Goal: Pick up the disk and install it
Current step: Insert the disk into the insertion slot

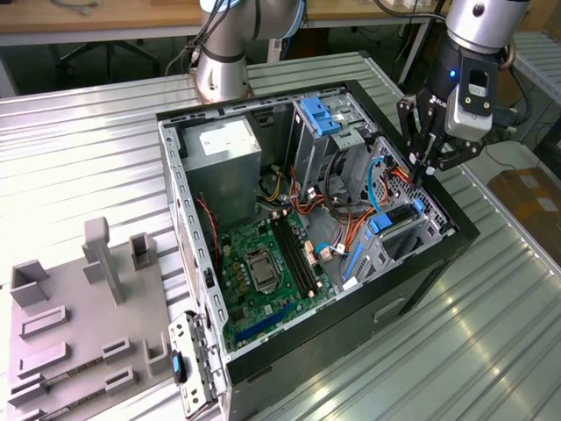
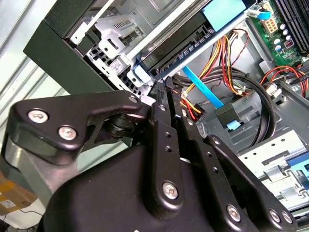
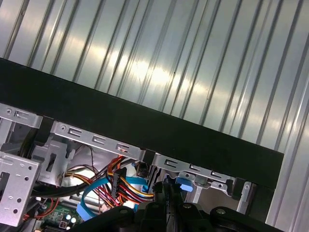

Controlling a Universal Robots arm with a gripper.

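The disk (image 1: 396, 219) lies in a drive bay at the exterior view's right side of the open computer case (image 1: 456, 230), its blue rails showing along its edges. In the second wrist view the disk (image 2: 186, 47) is a dark slab in the metal cage with a blue rail end (image 2: 143, 75). My gripper (image 1: 419, 179) hangs just above the case's right wall, close over the disk's end. Its fingers (image 2: 161, 104) are pressed together with nothing between them. In the first wrist view the gripper (image 3: 168, 186) sits beside a blue tab (image 3: 185, 184).
Inside the case are a green motherboard (image 1: 263, 272), a grey power supply (image 1: 223, 153), a raised blue bracket (image 1: 320, 114) and bundles of coloured cables (image 2: 231, 53). A grey fixture plate (image 1: 79, 342) lies on the ribbed metal table (image 1: 79, 158). The arm's base (image 1: 223, 61) stands behind the case.
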